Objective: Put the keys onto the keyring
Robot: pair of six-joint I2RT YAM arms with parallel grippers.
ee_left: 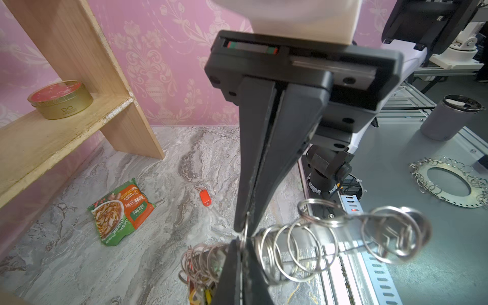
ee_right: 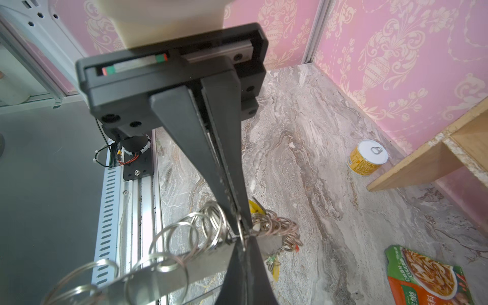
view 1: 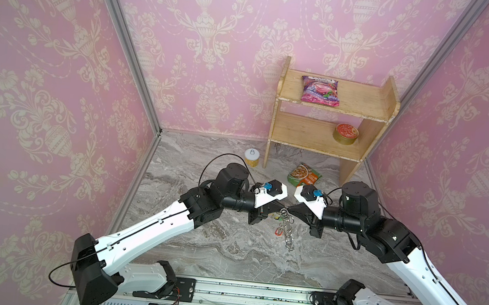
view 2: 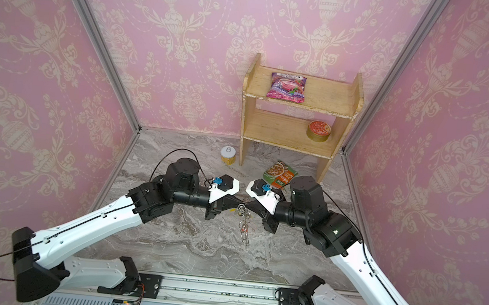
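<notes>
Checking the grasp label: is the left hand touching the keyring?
Touching. In the left wrist view the left hand is shut, and its fingertips pinch one thin ring of the keyring, with no gap between them and the wire.

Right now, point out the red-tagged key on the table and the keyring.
red-tagged key [ee_left: 205, 197]: left wrist view, on its red tag.
keyring [view 1: 284, 213]: in a top view, on its upper ring cluster.

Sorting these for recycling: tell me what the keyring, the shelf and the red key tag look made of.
The keyring: thin silvery rings with bright glints, likely polished steel wire. The shelf: pale bare wood, visible grain, chipped whitish edges; perhaps plywood. The red key tag: smooth, evenly coloured oblong, probably plastic.
</notes>
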